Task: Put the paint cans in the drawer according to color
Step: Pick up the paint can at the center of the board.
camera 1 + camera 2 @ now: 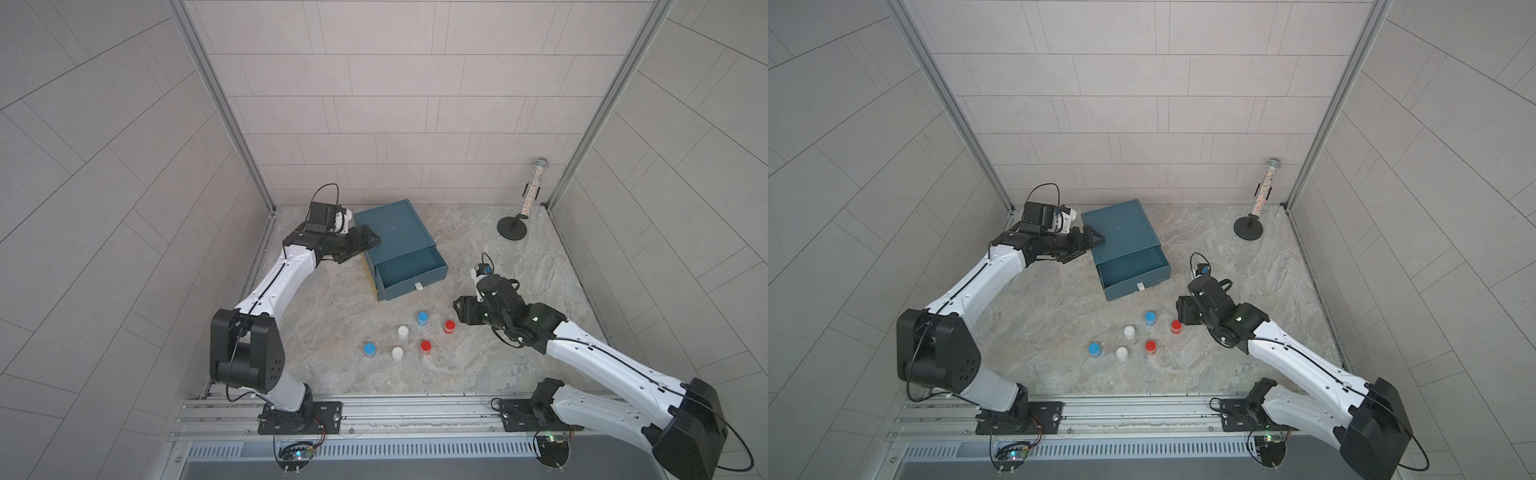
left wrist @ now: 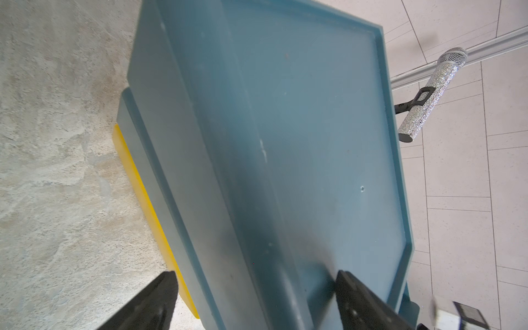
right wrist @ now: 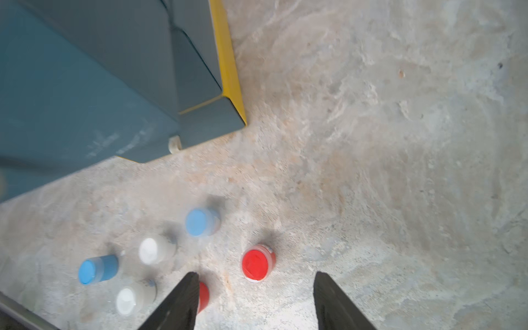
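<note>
Six paint cans (image 1: 402, 332) stand clustered on the surface (image 1: 316, 316), in front of the open drawer (image 1: 409, 266). The stand (image 1: 512, 229) sits behind, far right.

- Right pincer (image 3: 256, 273) spread apart, holding nothing, above the tabletop (image 3: 371, 171).
- Red can (image 3: 258, 264) stands ahead of the fingertips; second red can (image 3: 203, 295) half hidden behind one finger.
- Blue cans (image 3: 200, 221), white cans (image 3: 155, 250), blurred, seemingly upright, near drawer (image 3: 85, 100).

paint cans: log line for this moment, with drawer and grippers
paint cans: six on table | drawer: open, empty | left gripper: open, at cabinet | right gripper: open, empty, near red can
</note>
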`<action>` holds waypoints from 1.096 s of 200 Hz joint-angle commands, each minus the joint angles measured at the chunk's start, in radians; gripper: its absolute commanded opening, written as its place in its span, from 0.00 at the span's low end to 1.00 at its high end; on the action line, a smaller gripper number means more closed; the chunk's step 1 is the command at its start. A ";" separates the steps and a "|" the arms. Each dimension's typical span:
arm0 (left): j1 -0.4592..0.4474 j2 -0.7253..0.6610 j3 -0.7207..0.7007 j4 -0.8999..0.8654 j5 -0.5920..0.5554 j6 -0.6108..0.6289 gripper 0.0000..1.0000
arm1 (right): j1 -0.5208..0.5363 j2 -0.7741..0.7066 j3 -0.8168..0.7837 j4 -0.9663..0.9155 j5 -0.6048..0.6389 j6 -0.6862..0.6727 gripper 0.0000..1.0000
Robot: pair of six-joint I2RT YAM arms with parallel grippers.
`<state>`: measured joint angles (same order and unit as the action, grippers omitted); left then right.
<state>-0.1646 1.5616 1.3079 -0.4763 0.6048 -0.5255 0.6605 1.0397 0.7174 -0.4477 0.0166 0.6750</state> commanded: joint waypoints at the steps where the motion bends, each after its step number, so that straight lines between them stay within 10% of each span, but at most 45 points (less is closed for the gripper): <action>1: -0.003 0.009 -0.011 -0.045 -0.028 0.016 0.93 | 0.001 0.030 -0.031 0.057 -0.002 0.011 0.68; 219: -0.003 0.017 -0.009 -0.051 -0.029 0.018 0.93 | 0.048 0.391 -0.016 0.180 -0.037 0.015 0.56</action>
<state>-0.1646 1.5616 1.3079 -0.4767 0.6044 -0.5243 0.7017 1.4185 0.6827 -0.2775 -0.0463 0.6853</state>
